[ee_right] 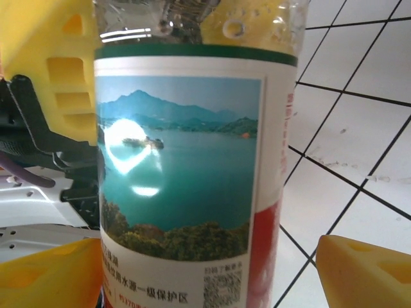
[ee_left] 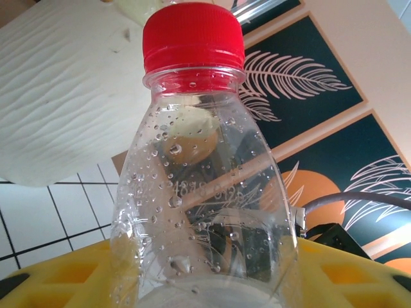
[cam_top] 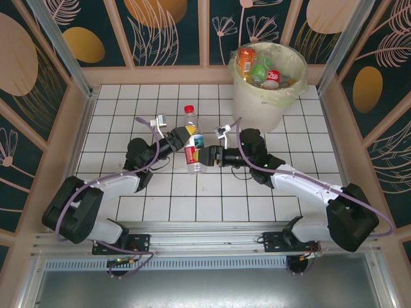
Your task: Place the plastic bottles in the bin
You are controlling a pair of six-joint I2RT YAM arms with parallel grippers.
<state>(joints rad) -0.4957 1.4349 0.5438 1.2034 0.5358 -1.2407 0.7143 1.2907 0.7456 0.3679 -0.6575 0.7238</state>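
You are at a handover near the middle of the tiled table (cam_top: pixel 115 128). The left gripper (cam_top: pixel 184 133) has its yellow fingers closed on the red-capped water bottle (cam_top: pixel 191 151) just under the shoulder. The right gripper (cam_top: pixel 204 156) sits around the labelled lower half from the other side.

In the right wrist view, one right finger (ee_right: pixel 366 269) stands clear of the lake-scene label with tile showing in the gap, so read those jaws as open around the bottle, not clamped. The other right finger (ee_right: pixel 45 276) is at the label's edge, but you cannot tell if it touches.

The bin (cam_top: pixel 257 110) stands at the far right corner of the table, well apart from the bottle. Several bottles (cam_top: pixel 262 69) already lie inside it.

The next move, as I judge it:
- Close the right jaws squarely on the label.
- Only then let the left fingers go.
- Carry the bottle over the bagged rim and drop it in.

Release early and the bottle may tip.

What you cannot see:
- The bottle's base is cut off in both wrist views, so whether it rests on the tiles or hangs free is unclear.
- The left pads' contact is hidden behind the droplet-covered plastic.
- The small print on the label is unreadable.
- The bin's contents overlap too much to count.
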